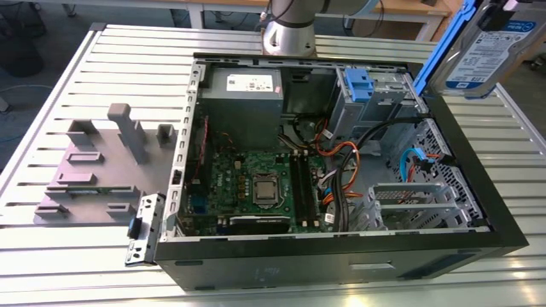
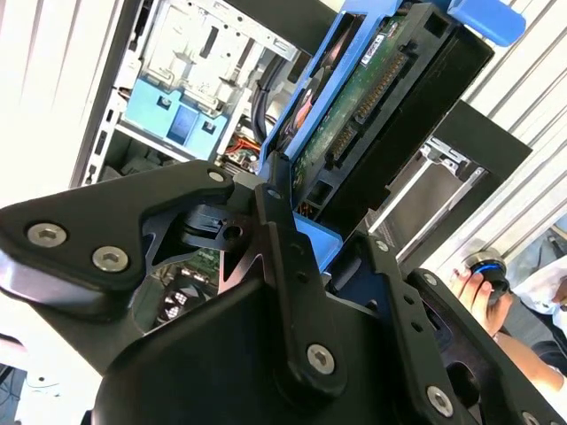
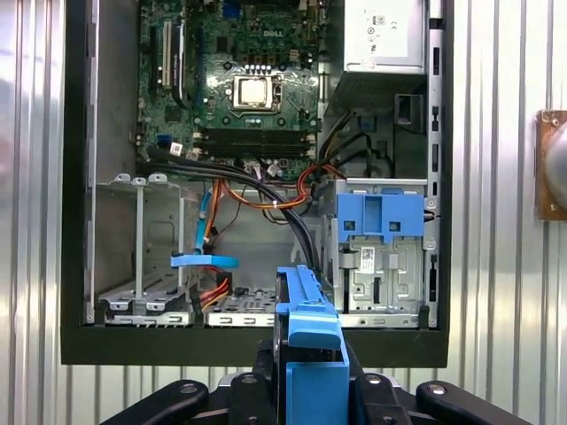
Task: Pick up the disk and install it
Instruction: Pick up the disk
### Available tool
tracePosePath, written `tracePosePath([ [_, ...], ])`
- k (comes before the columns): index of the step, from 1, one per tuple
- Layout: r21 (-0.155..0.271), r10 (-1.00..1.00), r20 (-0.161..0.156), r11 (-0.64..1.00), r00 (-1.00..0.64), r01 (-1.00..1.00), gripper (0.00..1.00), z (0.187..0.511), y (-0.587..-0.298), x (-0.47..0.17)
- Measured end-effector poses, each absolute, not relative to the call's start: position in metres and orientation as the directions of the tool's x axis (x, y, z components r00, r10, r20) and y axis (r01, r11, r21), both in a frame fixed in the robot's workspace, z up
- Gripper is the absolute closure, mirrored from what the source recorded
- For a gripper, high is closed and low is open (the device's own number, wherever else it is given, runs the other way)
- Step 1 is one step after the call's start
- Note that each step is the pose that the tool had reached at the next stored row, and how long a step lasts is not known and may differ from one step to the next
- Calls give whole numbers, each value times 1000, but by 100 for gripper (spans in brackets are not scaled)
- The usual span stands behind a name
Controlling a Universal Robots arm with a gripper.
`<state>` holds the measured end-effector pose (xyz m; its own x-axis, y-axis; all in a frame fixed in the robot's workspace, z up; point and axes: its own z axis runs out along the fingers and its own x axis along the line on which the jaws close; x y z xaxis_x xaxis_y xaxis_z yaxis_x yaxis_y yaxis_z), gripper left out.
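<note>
Above the open computer case [image 1: 341,256], I am holding the disk [image 1: 490,48] on edge, my gripper [image 3: 310,376] clamped on its blue carrier, seemingly so it clears the drive cage [image 3: 381,257].

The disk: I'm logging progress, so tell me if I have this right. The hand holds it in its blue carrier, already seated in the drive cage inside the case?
Not quite. The hand does hold the disk in its blue carrier, but it isn't seated. The exterior view shows it raised in the air above the open computer case, clear of the drive cage.
</note>
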<state>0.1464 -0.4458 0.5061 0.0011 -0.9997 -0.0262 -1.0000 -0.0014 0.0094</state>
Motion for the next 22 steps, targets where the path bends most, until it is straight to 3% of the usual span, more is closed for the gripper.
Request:
tracePosePath([
  [22, 9, -1000, -26, -1, 1, -1000, 63, 506, -454, 145],
])
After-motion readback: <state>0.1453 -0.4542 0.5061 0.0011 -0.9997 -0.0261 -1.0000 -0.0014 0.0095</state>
